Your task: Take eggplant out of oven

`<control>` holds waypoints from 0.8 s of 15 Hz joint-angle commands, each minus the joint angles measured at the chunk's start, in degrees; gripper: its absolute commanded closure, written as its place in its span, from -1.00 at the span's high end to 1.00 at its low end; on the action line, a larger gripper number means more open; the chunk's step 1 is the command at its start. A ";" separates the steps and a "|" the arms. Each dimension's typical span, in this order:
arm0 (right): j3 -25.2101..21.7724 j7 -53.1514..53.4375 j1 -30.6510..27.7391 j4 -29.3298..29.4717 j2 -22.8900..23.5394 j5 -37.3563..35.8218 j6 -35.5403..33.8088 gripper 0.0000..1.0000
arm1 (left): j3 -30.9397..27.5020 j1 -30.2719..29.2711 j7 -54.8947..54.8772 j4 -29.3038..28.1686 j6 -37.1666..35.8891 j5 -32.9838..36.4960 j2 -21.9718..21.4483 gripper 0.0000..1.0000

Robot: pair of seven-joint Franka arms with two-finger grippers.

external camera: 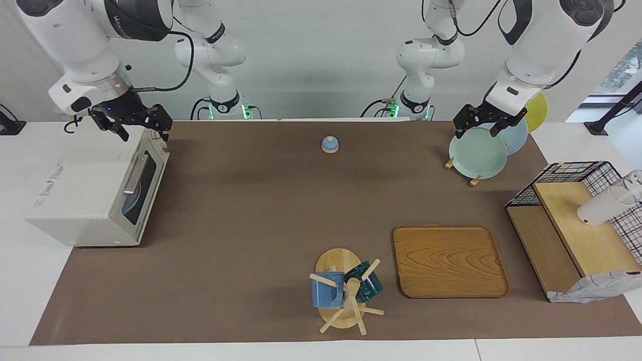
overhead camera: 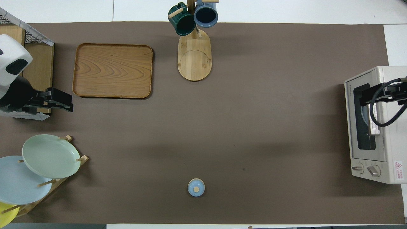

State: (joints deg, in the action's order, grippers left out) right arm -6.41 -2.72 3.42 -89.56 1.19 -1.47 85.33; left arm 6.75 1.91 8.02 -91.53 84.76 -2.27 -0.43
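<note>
The oven (external camera: 95,188) door is closed, hiding the eggplant; right gripper (external camera: 134,124) over it, left gripper (external camera: 484,125) over mat between tray and plates (external camera: 479,153), fingers apart on both.

A white bench (external camera: 20,281) is carrying a brown mat (external camera: 241,200) that is covering most of its top. A plain pale wall (external camera: 321,60) is standing at the robots' end, and daylight is coming through a window (external camera: 624,65).

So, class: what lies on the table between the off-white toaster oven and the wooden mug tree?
Only bare brown mat separates oven and mug tree, overhead view.
</note>
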 commanded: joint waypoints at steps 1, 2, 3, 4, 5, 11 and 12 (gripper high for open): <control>0.17 -0.27 -0.43 0.09 -0.40 1.38 0.10 1.00 | 0.55 -0.68 -0.64 0.47 -0.91 0.95 -0.36 1.00; 0.17 -0.18 -0.43 0.18 -0.40 1.38 0.19 1.00 | 0.55 -0.68 -0.64 0.47 -0.91 0.95 -0.36 1.00; 0.26 -0.18 -0.34 0.18 -0.40 1.29 0.10 1.00 | 0.55 -0.68 -0.64 0.47 -0.91 0.95 -0.36 1.00; 0.26 -0.01 -0.17 0.09 -0.48 1.29 0.10 1.00 | 0.55 -0.68 -0.64 0.47 -0.91 0.95 -0.36 1.00; 0.26 0.08 -0.08 0.09 -0.75 1.29 0.10 1.00 | 0.55 -0.68 -0.64 0.47 -0.91 0.95 -0.36 1.00; 0.26 -1.49 0.01 -0.70 -0.93 1.29 0.27 1.00 | 0.55 -0.68 -0.64 0.47 -0.91 0.95 -0.36 1.00; 0.26 -2.02 0.10 -1.14 -1.19 1.29 0.71 0.77 | 0.55 -0.68 -0.64 0.47 -1.00 0.95 -0.36 1.00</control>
State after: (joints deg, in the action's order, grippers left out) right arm -6.28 -3.03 3.70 -89.38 1.13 -1.47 85.33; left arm 6.75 1.91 8.02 -91.53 84.76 -2.27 -0.43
